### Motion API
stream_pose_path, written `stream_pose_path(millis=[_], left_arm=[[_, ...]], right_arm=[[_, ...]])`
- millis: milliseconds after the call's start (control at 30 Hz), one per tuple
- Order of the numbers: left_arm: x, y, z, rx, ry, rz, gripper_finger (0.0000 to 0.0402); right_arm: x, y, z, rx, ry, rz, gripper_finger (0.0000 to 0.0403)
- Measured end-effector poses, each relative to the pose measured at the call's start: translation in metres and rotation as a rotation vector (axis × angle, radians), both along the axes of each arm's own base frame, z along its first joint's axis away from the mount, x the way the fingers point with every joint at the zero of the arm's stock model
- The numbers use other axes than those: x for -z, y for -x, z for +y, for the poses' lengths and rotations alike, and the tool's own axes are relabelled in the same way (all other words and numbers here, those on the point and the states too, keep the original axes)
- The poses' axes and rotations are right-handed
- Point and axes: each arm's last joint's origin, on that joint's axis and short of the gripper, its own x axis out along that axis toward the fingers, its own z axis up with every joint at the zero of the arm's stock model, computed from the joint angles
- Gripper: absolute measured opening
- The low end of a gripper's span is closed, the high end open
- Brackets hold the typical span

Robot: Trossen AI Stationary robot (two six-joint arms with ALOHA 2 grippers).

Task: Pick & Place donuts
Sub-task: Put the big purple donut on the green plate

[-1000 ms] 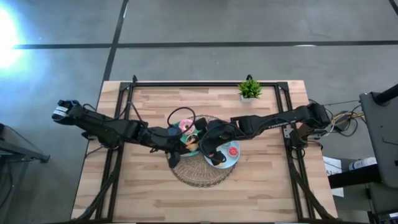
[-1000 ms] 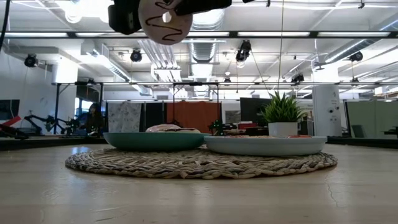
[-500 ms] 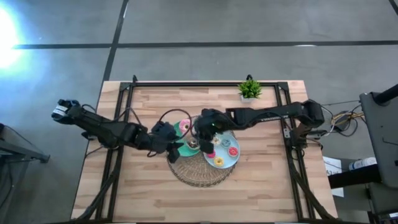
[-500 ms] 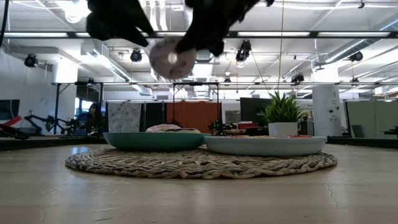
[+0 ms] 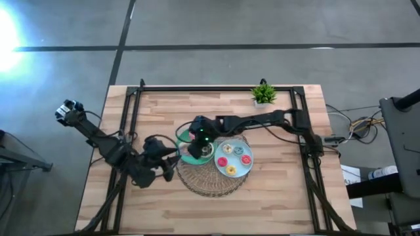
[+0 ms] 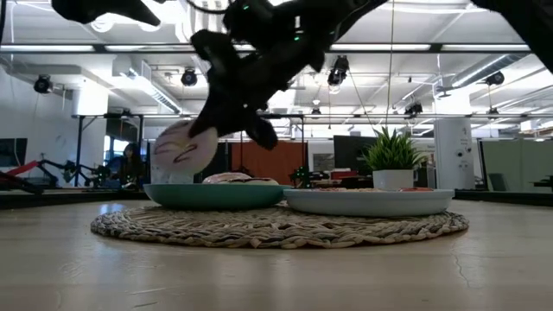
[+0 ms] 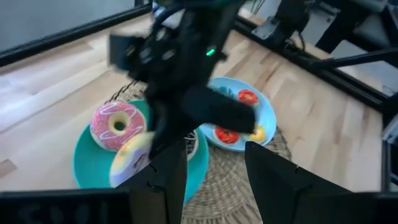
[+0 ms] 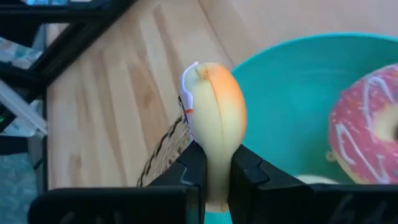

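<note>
1. Since half a second ago the right gripper (image 8: 214, 171) has carried its donut across from above the light-blue plate (image 5: 244, 170) and down to the green plate (image 5: 186, 157), while the left gripper (image 7: 214, 168) has pulled back off the mat toward the table's left side.
2. Right gripper: its fingers are pinched on the lilac-frosted donut (image 8: 213, 118), held on edge, orange-tan back showing in the right wrist view.
3. That donut (image 6: 183, 150) hangs just above the green plate's (image 6: 214, 195) near-left rim in the low view, tilted, its pale face with a dark squiggle turned outward.
4. Just beyond the right gripper, on the same plate, lies the pink-frosted donut (image 8: 367, 121); a second large one lies beside it, mostly hidden.
5. To the right gripper's other side, on the light-blue plate (image 7: 268, 115), sit the small donuts (image 5: 235, 157), red, pink, yellow, white and blue.
6. Left gripper (image 5: 165, 160): fingers parted, holding nothing, beside the woven mat (image 5: 203, 183) and facing the plates.
7. A potted plant (image 5: 264, 94) stands well behind, at the table's far edge.
</note>
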Motion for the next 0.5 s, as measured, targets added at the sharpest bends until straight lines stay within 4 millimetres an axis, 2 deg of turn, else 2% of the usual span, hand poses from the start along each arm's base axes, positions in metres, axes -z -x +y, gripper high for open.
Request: stream_pose_path(millis=[233, 400, 500], left_arm=[[0.0, 0.007, -0.004, 0.018, -0.02, 0.006, 0.0135], [-0.001, 0.013, -0.005, 0.036, -0.029, 0.021, 0.0135], [0.0, 0.018, -0.005, 0.046, -0.045, 0.044, 0.0135]], right_arm=[[0.023, -0.025, -0.008, -0.002, 0.019, 0.157, 0.0029], [0.016, -0.033, -0.01, -0.002, 0.147, 0.227, 0.0032], [0.011, -0.036, -0.011, -0.031, 0.229, 0.241, 0.005]])
